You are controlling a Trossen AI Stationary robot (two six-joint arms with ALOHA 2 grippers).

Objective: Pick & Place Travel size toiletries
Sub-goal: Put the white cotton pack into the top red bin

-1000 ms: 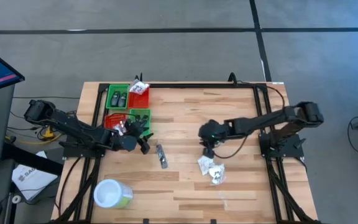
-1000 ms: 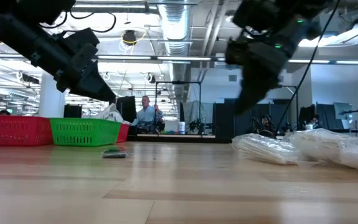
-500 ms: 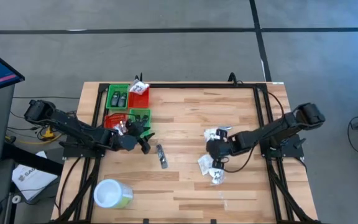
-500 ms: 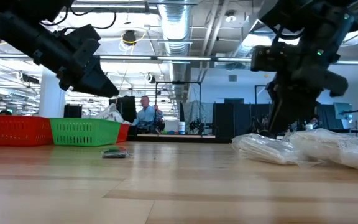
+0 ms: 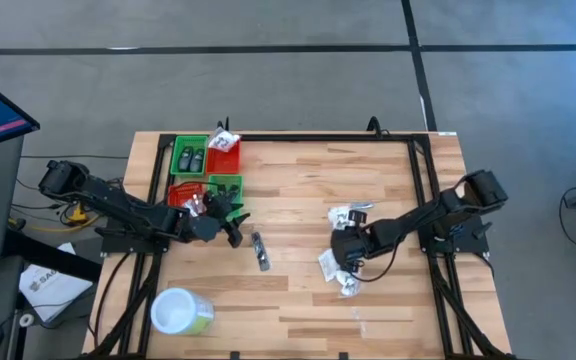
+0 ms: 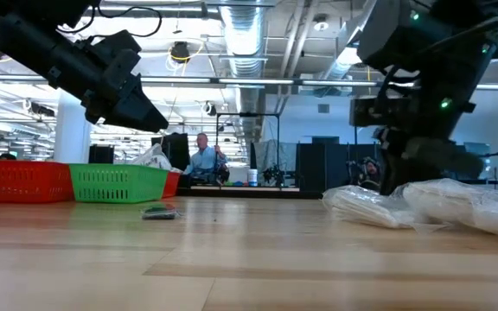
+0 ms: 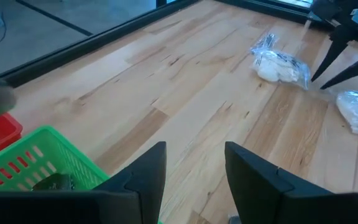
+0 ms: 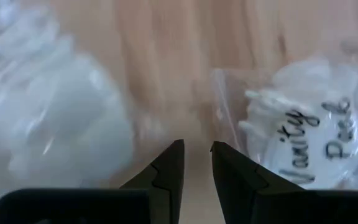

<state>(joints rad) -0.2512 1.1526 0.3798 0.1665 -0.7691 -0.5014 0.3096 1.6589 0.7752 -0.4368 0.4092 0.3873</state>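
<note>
Two white crinkly packets [image 5: 328,263] [image 5: 349,286] lie on the wood at the right, and a third packet [image 5: 351,214] lies a little farther back. My right gripper [image 5: 343,260] points steeply down just above the table between two packets [image 8: 48,118] [image 8: 303,130]. Its fingers are open by a narrow gap [image 8: 196,149] with nothing in it. A slim dark tube [image 5: 259,250] lies flat on the table in the middle. My left gripper [image 5: 238,226] hovers open and empty [image 7: 194,163] beside the bins, above the table.
Small green bins [image 5: 190,158] [image 5: 226,187] and red bins [image 5: 224,157] [image 5: 182,193] stand at the far left, holding small items. A big white-lidded green tub [image 5: 180,312] stands near the front left corner. Bare wood lies between the arms.
My right gripper has swung toward the table's near edge and sunk, tipping more steeply down, until it stands between the packets. The packet farther back, earlier covered by the arm, now shows. My left arm has stayed put.
</note>
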